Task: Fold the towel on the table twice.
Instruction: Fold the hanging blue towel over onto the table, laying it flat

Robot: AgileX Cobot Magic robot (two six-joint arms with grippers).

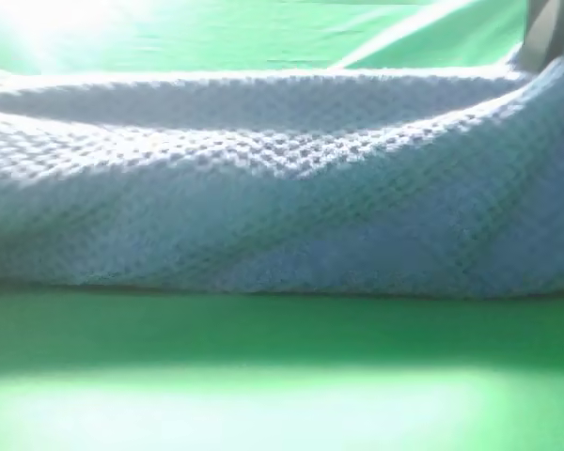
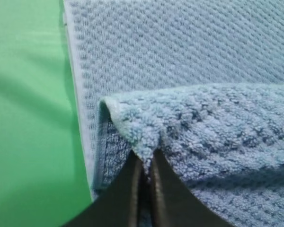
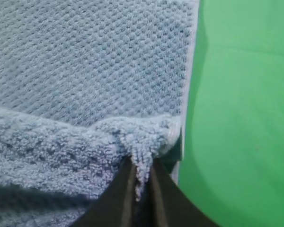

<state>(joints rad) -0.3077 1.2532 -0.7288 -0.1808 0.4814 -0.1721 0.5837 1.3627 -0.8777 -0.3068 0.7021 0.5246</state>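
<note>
The blue-grey waffle-weave towel [image 1: 282,188] stretches across the whole exterior high view as a raised fold over the green table [image 1: 282,376]. In the left wrist view my left gripper [image 2: 144,163] is shut on a corner of the towel [image 2: 194,127], lifted and carried over the flat layer beneath, beside its pale left edge. In the right wrist view my right gripper [image 3: 141,170] is shut on the other corner of the towel [image 3: 85,71], near its pale right edge. A dark piece of an arm [image 1: 545,33] shows at the top right of the exterior high view.
Green table cloth [image 2: 28,118] lies left of the towel in the left wrist view, and more green cloth [image 3: 241,118] lies right of it in the right wrist view. Bright glare washes the upper left of the exterior high view.
</note>
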